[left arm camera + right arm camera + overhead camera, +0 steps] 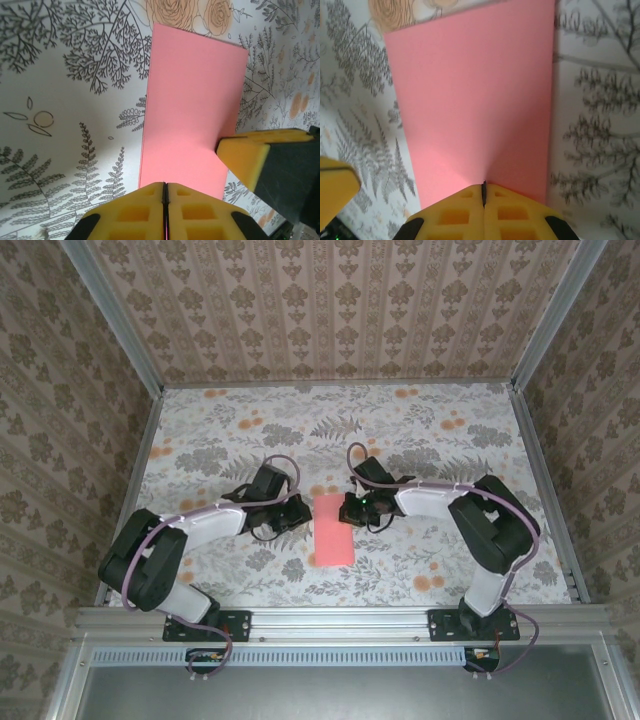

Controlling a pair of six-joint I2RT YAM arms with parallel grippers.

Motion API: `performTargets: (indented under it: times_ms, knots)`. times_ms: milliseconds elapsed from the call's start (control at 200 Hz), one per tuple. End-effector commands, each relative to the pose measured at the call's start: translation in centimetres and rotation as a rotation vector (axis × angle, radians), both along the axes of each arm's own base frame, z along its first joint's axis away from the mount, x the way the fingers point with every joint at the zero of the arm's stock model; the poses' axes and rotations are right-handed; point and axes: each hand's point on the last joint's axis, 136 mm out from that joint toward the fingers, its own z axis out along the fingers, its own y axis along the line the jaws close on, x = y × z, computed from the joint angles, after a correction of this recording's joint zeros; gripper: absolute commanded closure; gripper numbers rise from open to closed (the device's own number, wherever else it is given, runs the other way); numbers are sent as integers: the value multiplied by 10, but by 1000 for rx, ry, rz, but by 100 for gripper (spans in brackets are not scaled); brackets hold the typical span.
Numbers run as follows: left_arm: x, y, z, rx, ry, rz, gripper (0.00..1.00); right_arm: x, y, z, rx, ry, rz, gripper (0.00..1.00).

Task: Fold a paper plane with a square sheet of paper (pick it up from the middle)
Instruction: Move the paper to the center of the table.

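The salmon-pink square sheet of paper (333, 530) lies at the table's middle, folded into a narrow rectangle with its long side running near to far. My left gripper (300, 515) is at its left edge. In the left wrist view the paper (192, 105) runs away from the left gripper (165, 184); the yellow pads are pressed together and a pink sliver shows in the seam. My right gripper (347, 508) is at the paper's far right edge. In the right wrist view the paper (475, 95) puckers into the shut right gripper (483, 184).
The table (200, 430) carries a grey fern and orange flower print. Patterned walls and aluminium rails (330, 620) close it in on all sides. A right finger (245, 160) crosses the left wrist view, and a left finger (335, 185) sits at the right wrist view's lower left.
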Motion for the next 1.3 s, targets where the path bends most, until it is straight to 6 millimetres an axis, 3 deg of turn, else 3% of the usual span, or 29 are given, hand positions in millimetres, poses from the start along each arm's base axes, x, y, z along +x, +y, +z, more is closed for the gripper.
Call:
performTargets:
  times_ms: [0, 120, 290, 430, 585, 765, 985, 1295]
  knots:
    - [10, 3, 14, -4, -34, 8, 84, 11, -3, -9, -65, -5, 0, 100]
    - [14, 11, 15, 19, -49, 23, 72, 13, 4, -15, -70, -6, 61, 100]
    - [20, 11, 18, 22, -60, 17, 67, 17, 16, -19, -55, -13, 157, 100]
    - [25, 2, 21, 0, -71, -16, 67, 21, 24, 9, 19, -56, 176, 100]
    - [30, -17, 27, -17, -97, -85, 70, 13, 8, 43, 80, -98, 78, 100]
    - [32, -49, 26, -35, -102, -179, 77, -8, -6, 35, 150, -51, -55, 100]
    - [37, -79, 19, -73, -82, -233, 86, -7, -6, 24, 157, -15, -104, 100]
    - [40, -94, -6, -75, -48, -248, 97, 1, 2, 9, 180, 16, -127, 100]
